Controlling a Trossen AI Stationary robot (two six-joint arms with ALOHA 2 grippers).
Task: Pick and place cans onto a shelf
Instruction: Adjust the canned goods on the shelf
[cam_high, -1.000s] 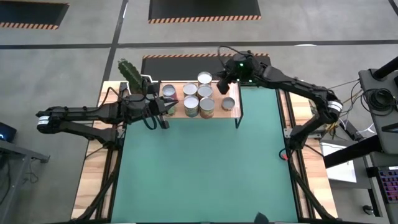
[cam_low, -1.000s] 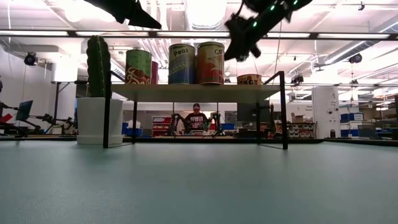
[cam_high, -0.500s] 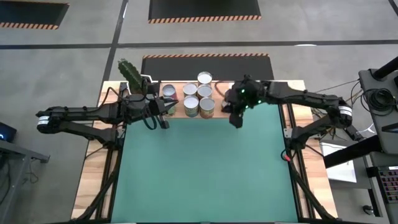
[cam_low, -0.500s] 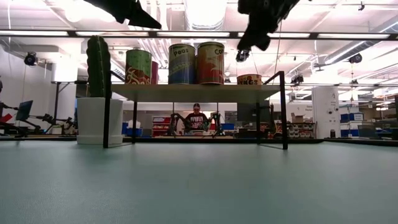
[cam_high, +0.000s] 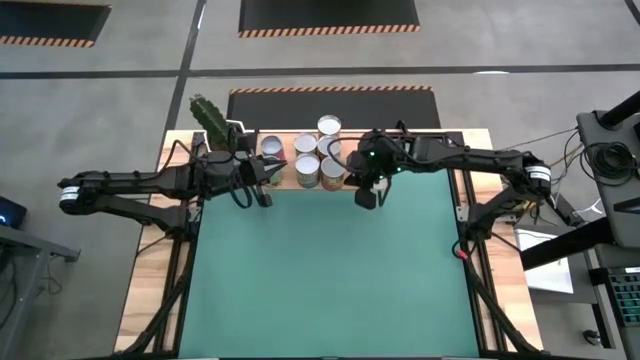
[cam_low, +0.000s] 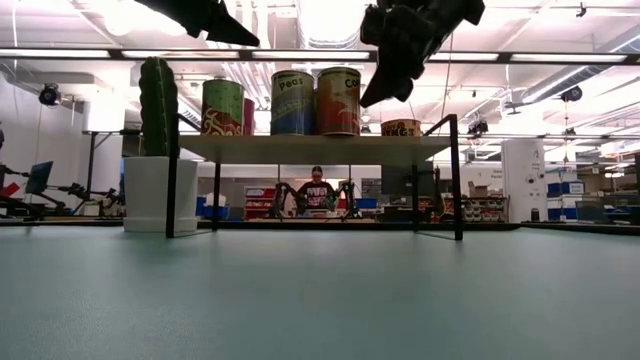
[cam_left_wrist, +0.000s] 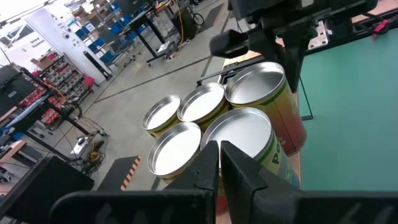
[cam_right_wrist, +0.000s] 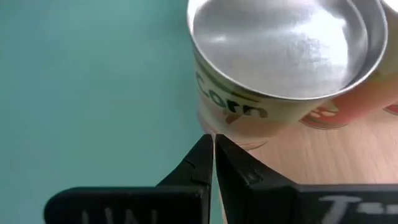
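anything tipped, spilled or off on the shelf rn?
Nothing stands out. The cans stand upright and clustered on the shelf, none tipped or hanging over an edge. The cactus pot is upright beside it. Both claws, left and right, are shut and empty.

The high view looks straight down on the whole counter (cam_high: 320, 270) from well above. The low view sits at counter height, facing level toward the shelf (cam_low: 310, 147) and the room beyond. Each wrist view looks closely past its own end effector at the cans (cam_left_wrist: 249, 134), probably the same cluster both share.
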